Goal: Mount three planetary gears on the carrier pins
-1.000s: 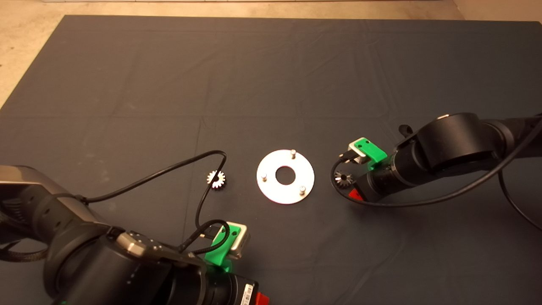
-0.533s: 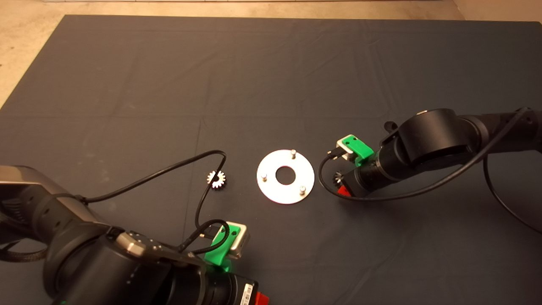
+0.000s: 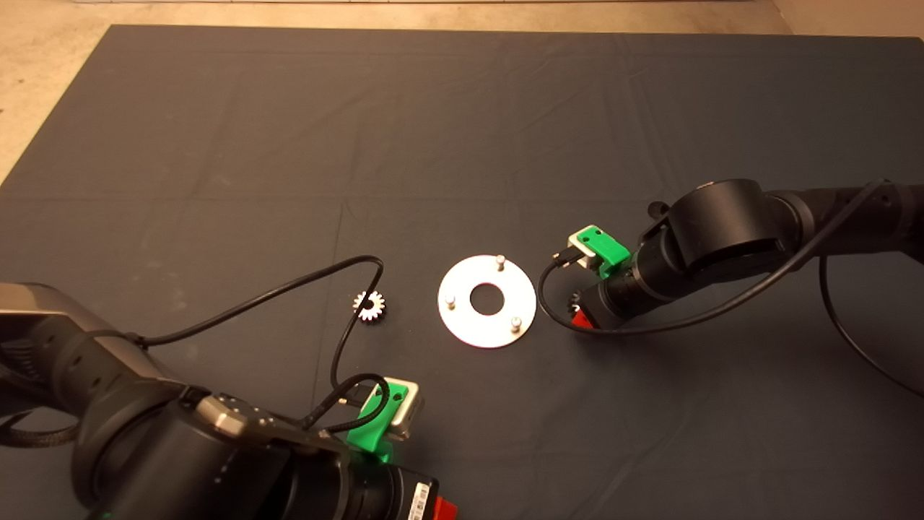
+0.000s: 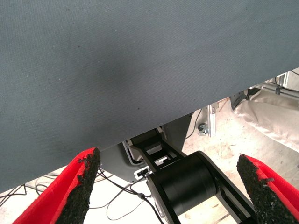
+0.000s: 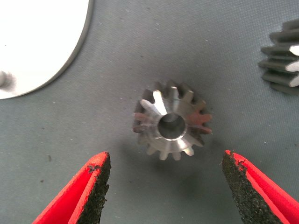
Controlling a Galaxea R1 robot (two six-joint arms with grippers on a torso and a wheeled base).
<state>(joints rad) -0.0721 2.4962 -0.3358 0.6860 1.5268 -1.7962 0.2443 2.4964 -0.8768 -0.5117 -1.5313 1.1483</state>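
Observation:
The round silver carrier plate lies mid-mat with its three carrier pins bare. One planetary gear lies left of the plate. My right gripper hovers just right of the plate, over a second gear that lies flat on the mat between its open fingers; nothing touches the gear. A third gear shows at the edge of the right wrist view, as does the plate's rim. My left gripper is parked at the mat's near edge, open and empty.
A black cable from the left arm loops over the mat close to the left gear. The left wrist view looks past the mat's edge at the floor and a black machine base.
My right arm has moved left toward the plate and now covers the gear on that side in the head view. The left arm, plate and left gear have not moved.

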